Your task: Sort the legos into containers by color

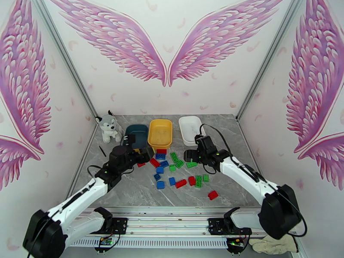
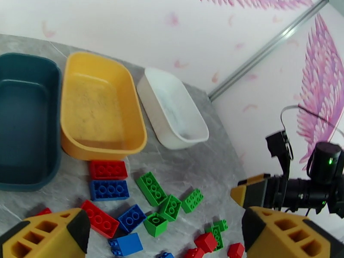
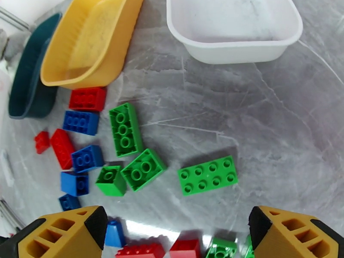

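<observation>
Hovering above the loose bricks, the right tool (image 3: 176,235) has its yellow fingers spread wide with nothing between them. The left tool (image 2: 165,237) is likewise spread and empty, low over the left side of the pile.

The red, blue and green studded plastic legos (image 1: 174,168) lie scattered on the grey marbled tabletop (image 1: 241,151), just in front of three trays in a row: a dark teal rounded plastic tray (image 1: 130,130), a yellow rounded plastic tray (image 1: 160,122) and a white rounded plastic tray (image 1: 189,119). As far as can be seen, no tray holds a brick, so sorting looks barely begun.

The likeliest target is the green two-by-four studded plastic brick (image 3: 208,175), which lies flat and apart from its neighbours, ahead of the right tool. To take it well:
- Bring the tool forward until the brick sits midway between the fingers.
- Turn the wrist about a quarter turn, so the fingers close squarely across its narrow width.
- Come straight down and clear of the nearby green pieces.
- Grip the smooth side walls, not the studs.

The white tray is closest for dropping it. The left arm should keep to its own side, working the red and blue bricks.
</observation>
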